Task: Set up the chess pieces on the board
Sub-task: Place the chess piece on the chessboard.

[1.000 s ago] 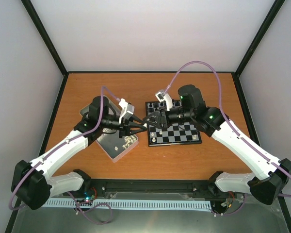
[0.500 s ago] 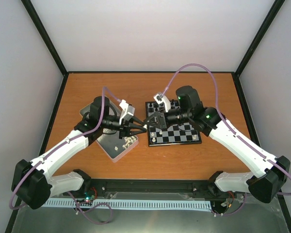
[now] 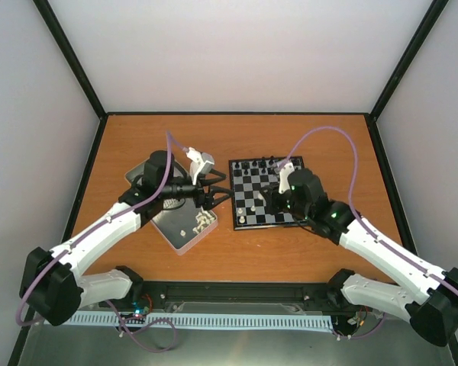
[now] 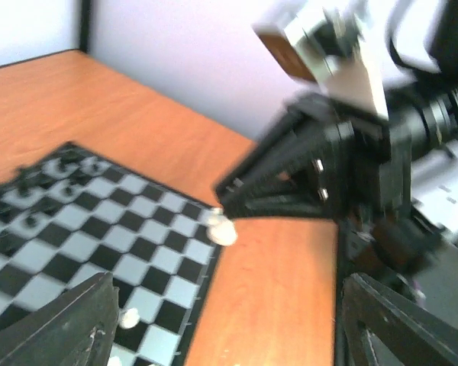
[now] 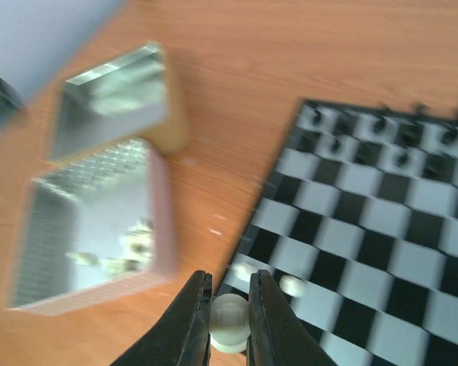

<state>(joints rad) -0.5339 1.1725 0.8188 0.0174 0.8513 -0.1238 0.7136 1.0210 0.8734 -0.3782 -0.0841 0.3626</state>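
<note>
Right gripper pinches a blurred white chess piece.

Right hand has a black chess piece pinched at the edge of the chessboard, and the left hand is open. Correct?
Not quite. The piece pinched in the right hand is a white chess piece, not a black one, as the right wrist view shows. The rest holds: it is at the edge of the chessboard, and the left hand is open.

The board has black and pale grey squares with a black edge. The desk is orange-brown. One chess piece is creamy white.
</note>
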